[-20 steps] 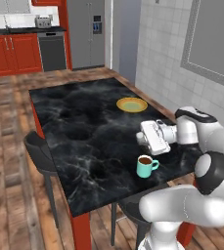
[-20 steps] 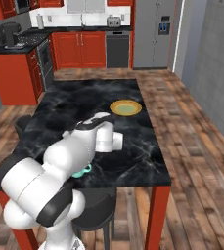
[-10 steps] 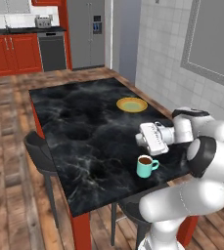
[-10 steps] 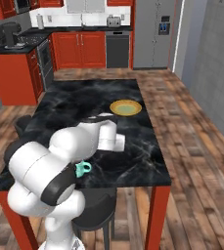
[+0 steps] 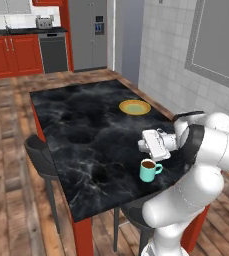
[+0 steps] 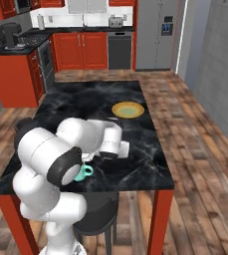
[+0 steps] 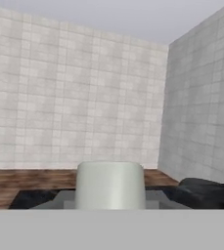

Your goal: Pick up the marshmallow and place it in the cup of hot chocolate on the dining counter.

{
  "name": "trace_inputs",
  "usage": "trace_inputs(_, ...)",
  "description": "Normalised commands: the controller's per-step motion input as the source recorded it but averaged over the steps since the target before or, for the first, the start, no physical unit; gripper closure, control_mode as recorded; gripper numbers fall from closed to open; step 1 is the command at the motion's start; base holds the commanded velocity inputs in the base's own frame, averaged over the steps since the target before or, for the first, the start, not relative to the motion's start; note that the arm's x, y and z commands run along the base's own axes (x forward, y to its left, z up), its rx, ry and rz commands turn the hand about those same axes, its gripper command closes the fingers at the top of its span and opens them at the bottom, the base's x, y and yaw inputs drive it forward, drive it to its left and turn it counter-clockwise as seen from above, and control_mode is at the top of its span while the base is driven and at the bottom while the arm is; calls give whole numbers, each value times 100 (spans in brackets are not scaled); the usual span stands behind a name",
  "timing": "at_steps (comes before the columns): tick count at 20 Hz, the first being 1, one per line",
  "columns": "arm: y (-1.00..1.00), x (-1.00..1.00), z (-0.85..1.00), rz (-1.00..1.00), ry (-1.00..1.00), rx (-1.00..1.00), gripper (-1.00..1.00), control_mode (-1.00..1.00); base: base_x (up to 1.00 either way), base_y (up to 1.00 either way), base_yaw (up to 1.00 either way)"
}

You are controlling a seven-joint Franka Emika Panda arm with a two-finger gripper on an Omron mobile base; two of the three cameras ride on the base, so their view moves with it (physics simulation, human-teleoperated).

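The marshmallow (image 7: 110, 184), a white soft cylinder, sits low in the middle of the hand view, pinched in my gripper. My gripper (image 5: 143, 145) is shut on it and hovers level over the dining counter (image 5: 86, 125), pointing sideways. It is just above and slightly behind the cup of hot chocolate (image 5: 148, 171), a teal mug with brown liquid. From the right base view, my white arm covers most of the cup of hot chocolate (image 6: 84, 172), and the hand (image 6: 121, 148) sits to its right.
A yellow plate (image 5: 134, 107) lies farther back on the black marble top, also seen as the plate (image 6: 128, 109). A dark stool (image 5: 41, 155) stands at the counter's left side. Red cabinets and a grey fridge line the far wall. Tiled walls face the hand camera.
The hand has drifted slightly down and toward the mug while the arm's elbow swung. The marshmallow stays gripped. Mug and plate have not moved.
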Motion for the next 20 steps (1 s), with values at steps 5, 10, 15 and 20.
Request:
trace_inputs(5,-20,21,-25,5,9,0,100,-100,0,0,0)
trace_inputs(10,-11,3,-25,8,8,0,100,-100,0,0,0)
trace_inputs(15,0,0,-5,12,0,0,100,-100,0,0,0)
trace_inputs(20,0,0,-16,12,0,0,100,-100,0,0,0)
